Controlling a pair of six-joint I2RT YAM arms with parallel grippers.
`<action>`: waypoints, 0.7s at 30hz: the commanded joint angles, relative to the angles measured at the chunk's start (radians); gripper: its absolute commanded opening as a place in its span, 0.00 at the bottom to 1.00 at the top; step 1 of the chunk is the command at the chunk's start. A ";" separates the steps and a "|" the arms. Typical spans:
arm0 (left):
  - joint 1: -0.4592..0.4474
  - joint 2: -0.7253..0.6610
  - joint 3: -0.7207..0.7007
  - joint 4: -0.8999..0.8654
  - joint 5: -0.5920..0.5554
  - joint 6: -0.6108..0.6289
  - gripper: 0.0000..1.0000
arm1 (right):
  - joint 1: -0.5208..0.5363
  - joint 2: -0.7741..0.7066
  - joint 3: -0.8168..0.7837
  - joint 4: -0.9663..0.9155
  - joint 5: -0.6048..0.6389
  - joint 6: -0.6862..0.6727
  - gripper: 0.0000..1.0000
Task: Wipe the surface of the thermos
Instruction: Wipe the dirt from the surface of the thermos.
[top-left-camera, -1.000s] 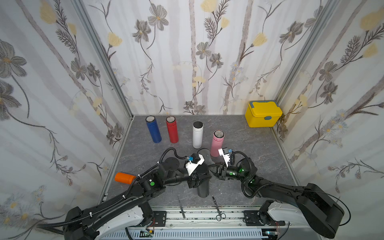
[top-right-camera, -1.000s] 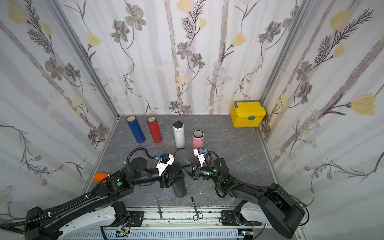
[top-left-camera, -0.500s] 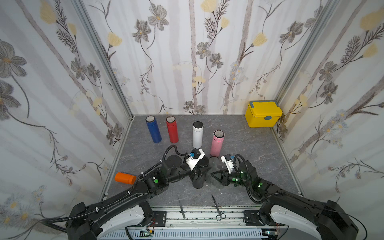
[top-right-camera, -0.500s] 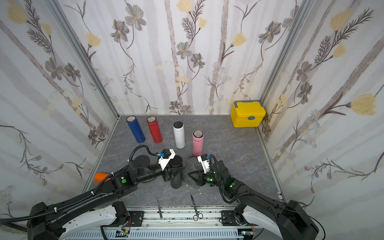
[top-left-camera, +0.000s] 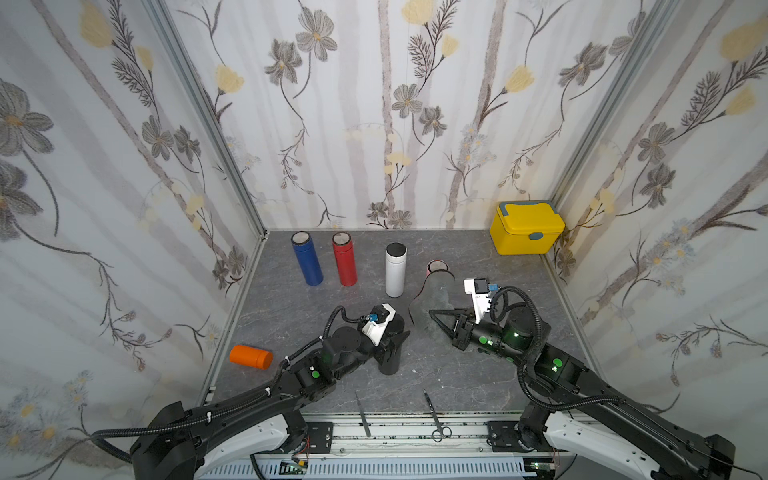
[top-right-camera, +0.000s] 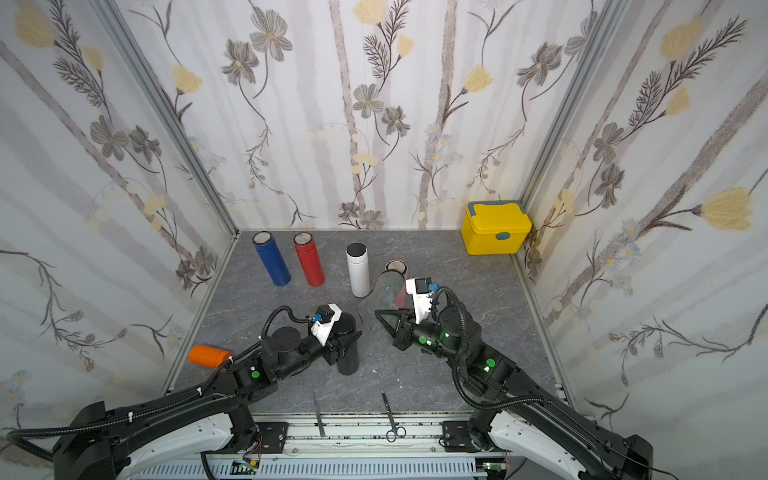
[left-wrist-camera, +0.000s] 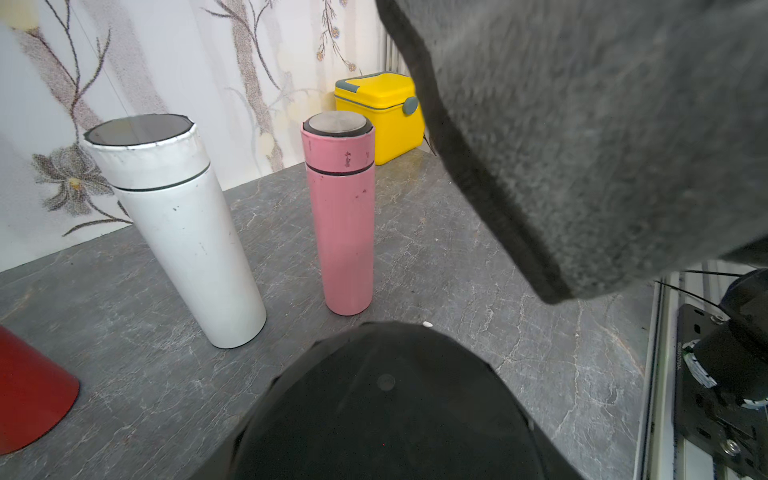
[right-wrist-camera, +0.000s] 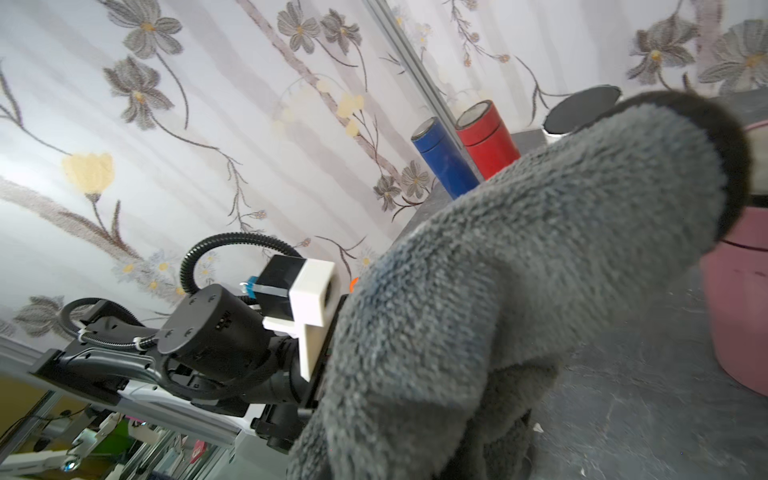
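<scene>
A black thermos (top-left-camera: 390, 357) (top-right-camera: 348, 353) is held upright just over the grey table, with my left gripper (top-left-camera: 388, 336) shut on its upper part. Its dark lid (left-wrist-camera: 386, 415) fills the near part of the left wrist view and hides the jaws. My right gripper (top-left-camera: 436, 318) is shut on a grey fluffy cloth (top-left-camera: 432, 299) (right-wrist-camera: 498, 291). The cloth hangs in the air a little to the right of the black thermos and does not touch it. In the left wrist view, the cloth (left-wrist-camera: 582, 124) looms above and beside the lid.
A blue (top-left-camera: 306, 259), a red (top-left-camera: 344, 259), a white (top-left-camera: 395, 270) and a pink thermos (left-wrist-camera: 343, 208) stand in a row behind. An orange one (top-left-camera: 250, 356) lies at the left edge. A yellow box (top-left-camera: 527, 227) sits back right. Tweezers (top-left-camera: 362, 413) and scissors (top-left-camera: 434, 415) lie at the front edge.
My right gripper has pulled away to the right and lifted the cloth off the black thermos. The left gripper has shifted the thermos slightly back and left.
</scene>
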 joint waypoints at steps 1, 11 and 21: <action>0.000 -0.008 -0.027 0.133 -0.031 -0.031 0.12 | 0.035 0.068 0.027 0.136 -0.077 -0.023 0.00; 0.001 -0.059 -0.062 0.115 -0.053 -0.056 0.49 | 0.103 0.281 0.044 0.139 -0.120 -0.007 0.00; -0.002 -0.055 -0.063 0.081 0.007 -0.070 0.00 | 0.100 0.561 0.317 -0.021 0.041 -0.114 0.00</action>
